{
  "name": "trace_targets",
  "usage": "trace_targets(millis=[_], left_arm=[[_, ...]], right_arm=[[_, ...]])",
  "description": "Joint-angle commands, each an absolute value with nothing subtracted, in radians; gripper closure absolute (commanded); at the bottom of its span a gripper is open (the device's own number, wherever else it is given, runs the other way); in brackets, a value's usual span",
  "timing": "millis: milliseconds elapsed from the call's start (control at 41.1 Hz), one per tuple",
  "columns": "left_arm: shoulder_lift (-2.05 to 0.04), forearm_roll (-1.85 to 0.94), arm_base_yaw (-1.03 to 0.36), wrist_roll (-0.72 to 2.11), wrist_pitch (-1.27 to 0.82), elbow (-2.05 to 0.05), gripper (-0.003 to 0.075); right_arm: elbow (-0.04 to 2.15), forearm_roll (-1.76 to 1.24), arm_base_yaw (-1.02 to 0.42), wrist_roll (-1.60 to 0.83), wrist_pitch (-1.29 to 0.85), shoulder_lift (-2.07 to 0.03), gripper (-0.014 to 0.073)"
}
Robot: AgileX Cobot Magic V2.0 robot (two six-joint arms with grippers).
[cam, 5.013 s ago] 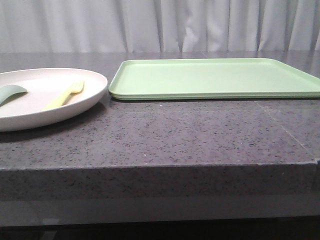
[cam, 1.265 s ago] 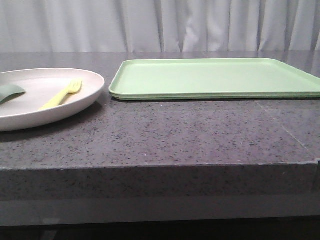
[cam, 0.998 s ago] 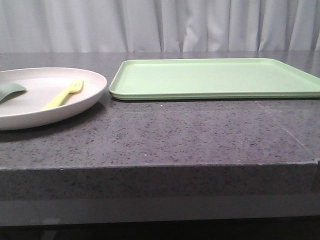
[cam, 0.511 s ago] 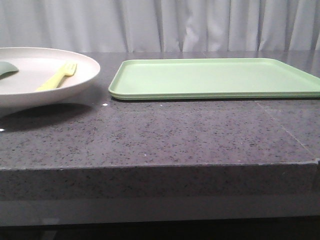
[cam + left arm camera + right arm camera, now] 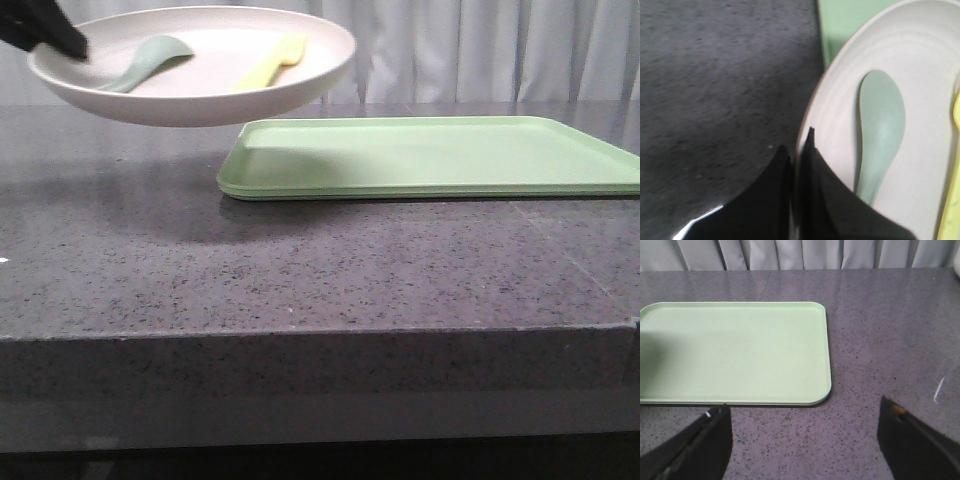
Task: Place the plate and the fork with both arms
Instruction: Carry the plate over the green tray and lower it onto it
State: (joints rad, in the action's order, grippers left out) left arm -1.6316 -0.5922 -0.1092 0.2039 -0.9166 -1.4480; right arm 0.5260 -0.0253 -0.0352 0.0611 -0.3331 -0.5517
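Left gripper (image 5: 795, 170) is pinching the plate (image 5: 200, 70) rim, carrying it level so fork (image 5: 270, 62) stays aboard, toward tray (image 5: 430, 155); right gripper (image 5: 805, 432) is waiting spread.

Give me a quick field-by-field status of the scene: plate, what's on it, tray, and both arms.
plate: lifted off the counter, beside the tray's left end, its rim overlapping that end in the front view
on plate: yellow fork and grey-green spoon
tray: green, flat on the counter, nothing on it
left gripper: jaws shut on the plate's rim
right gripper: jaws wide open, holding nothing, hanging over the counter near the tray
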Motion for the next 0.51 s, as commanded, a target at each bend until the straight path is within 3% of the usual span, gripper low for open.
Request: trace_targets(millis=[0,316,487], left_arm=[[-1.655,-0.657,-0.182,0.156,-0.874,-1.559,0.0738],[-1.906,-0.582,-0.379,0.059,-0.878,-1.834,0.0738],[-2.009,-0.570,-0.402,-0.036,-0.880,-1.955,0.0738]], right_arm=[[0.564,-0.026,-0.036,0.055,-0.259,-0.558,-0.0021],[0.564,-0.026,-0.036,0.055,-0.259,-0.558,-0.0021],[0.564,-0.026,-0.036,0.055,-0.259,-0.558,-0.0021]])
